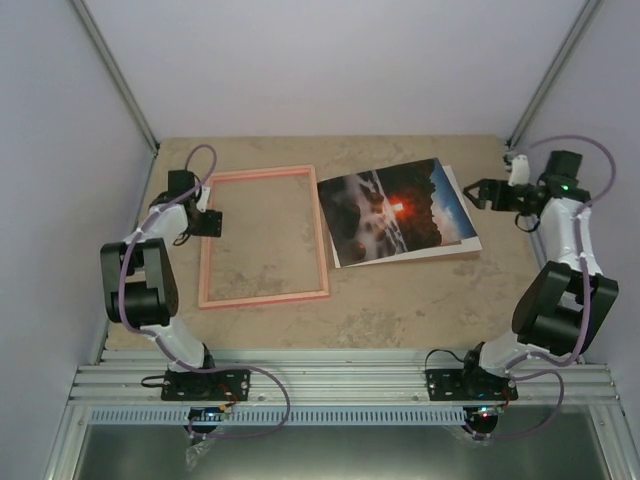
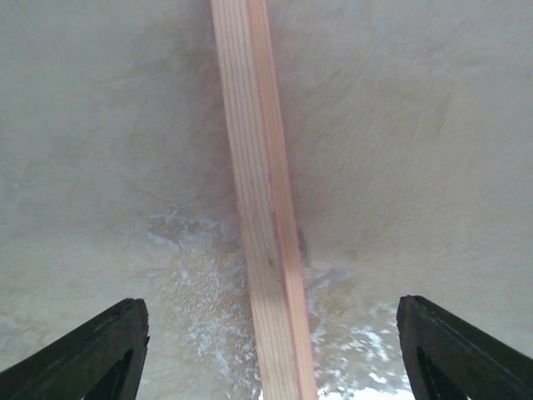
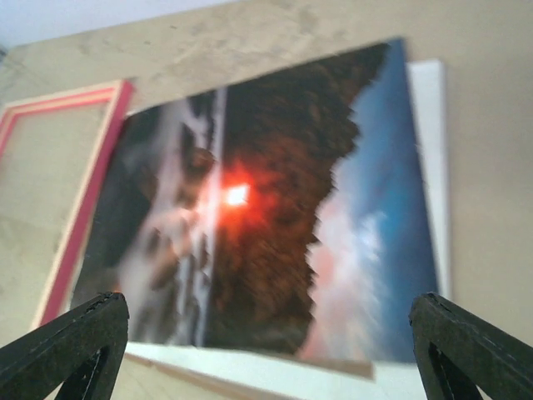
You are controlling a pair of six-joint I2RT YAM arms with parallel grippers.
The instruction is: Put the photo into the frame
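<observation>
While the left gripper (image 1: 207, 222) hangs over the left side of the pink frame (image 1: 265, 297) with its fingers wide apart and touching nothing, the right gripper (image 1: 478, 192) is wide open and holds nothing. The photo (image 1: 395, 210) lies picture-side up on a white sheet (image 1: 468, 243), just right of the frame. Its long sides run left to right, a bit tilted.
</observation>
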